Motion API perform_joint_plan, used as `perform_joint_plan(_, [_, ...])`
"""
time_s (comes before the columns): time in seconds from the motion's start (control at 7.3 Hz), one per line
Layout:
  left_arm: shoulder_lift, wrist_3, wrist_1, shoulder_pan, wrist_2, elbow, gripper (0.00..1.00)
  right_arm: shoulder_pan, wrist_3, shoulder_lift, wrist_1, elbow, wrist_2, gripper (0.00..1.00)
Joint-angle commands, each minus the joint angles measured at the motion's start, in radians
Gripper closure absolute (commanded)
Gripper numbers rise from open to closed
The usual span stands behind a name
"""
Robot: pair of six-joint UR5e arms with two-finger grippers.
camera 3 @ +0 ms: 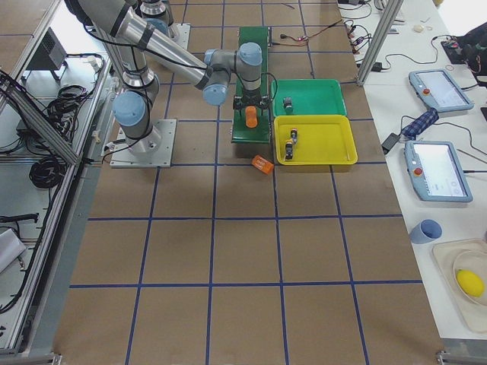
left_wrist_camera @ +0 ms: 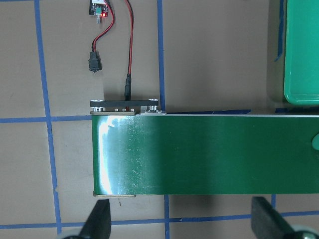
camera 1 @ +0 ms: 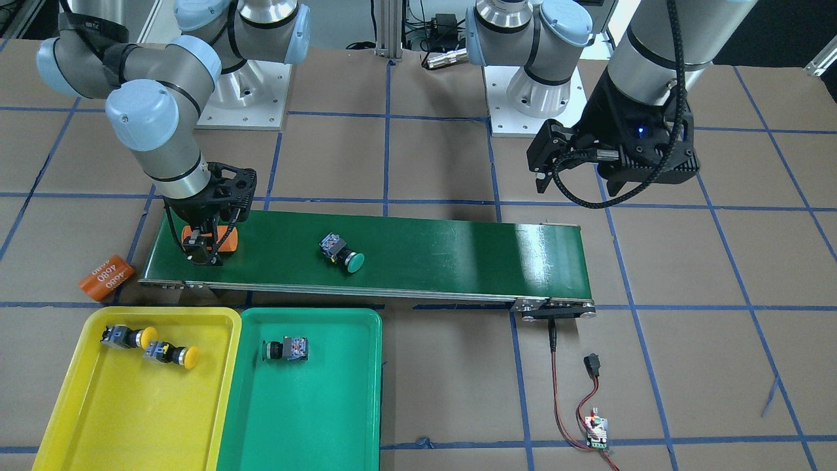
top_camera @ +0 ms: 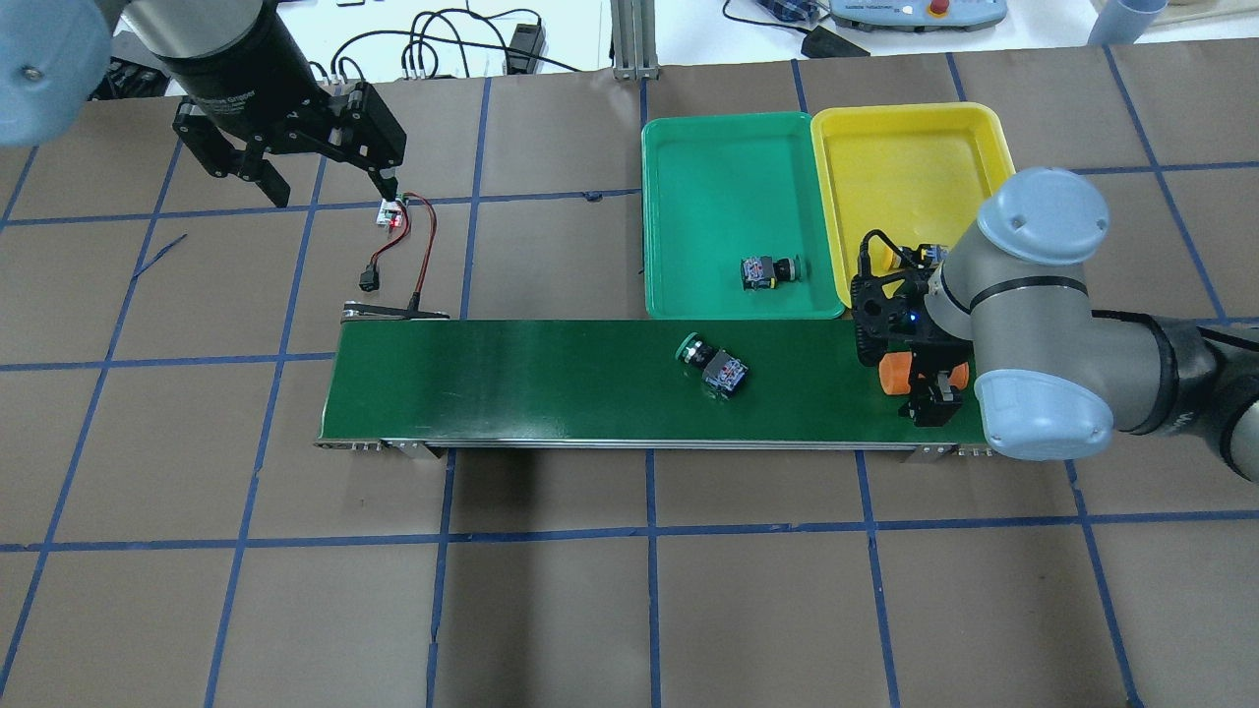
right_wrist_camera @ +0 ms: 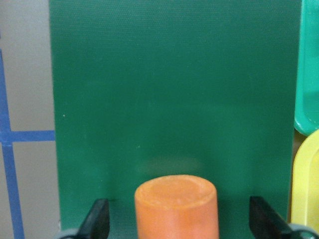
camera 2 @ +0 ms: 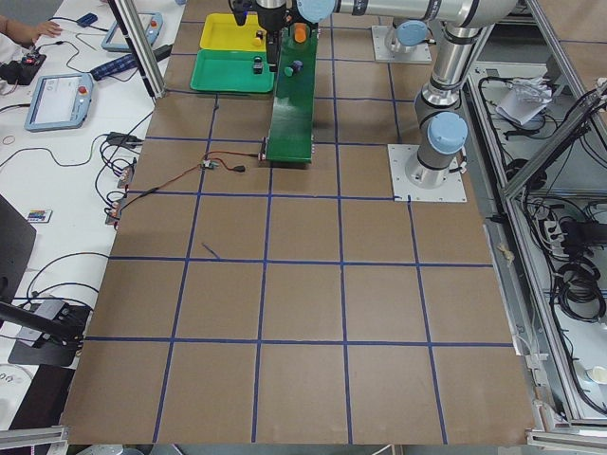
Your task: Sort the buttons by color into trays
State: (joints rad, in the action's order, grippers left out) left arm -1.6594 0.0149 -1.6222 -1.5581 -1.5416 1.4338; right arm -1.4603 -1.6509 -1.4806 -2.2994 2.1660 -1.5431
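Now yellow tray holds two buttons, green tray one; both hands spread.

A long dark-green conveyor belt lies on the brown desk, which is gridded with blue tape. One orange cylinder sits on the belt near its end. Another orange cylinder, marked 4680, lies on the desk just off that end. Red and black wires run from the belt's other end to a small circuit board.

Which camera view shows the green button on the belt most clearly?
The exterior front-facing view: this green button lies unobstructed, cap and body plain. The overhead exterior view shows it nearly as well. The side views show it tiny at best, the left wrist view perhaps a cap edge, the right wrist view nothing.
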Motion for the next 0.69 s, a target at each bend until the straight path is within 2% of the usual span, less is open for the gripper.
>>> perform_joint_plan(0.0, [-0.003, -0.049, -0.015, 0.001, 0.02, 0.0, 0.0, 0.0, -0.001, -0.001, 0.0, -0.002, -0.003, 0.0])
perform_joint_plan(0.55, [-0.031, -0.05, -0.045, 0.001, 0.014, -0.028, 0.0, 0.0, -0.001, -0.001, 0.0, -0.002, -0.003, 0.0])
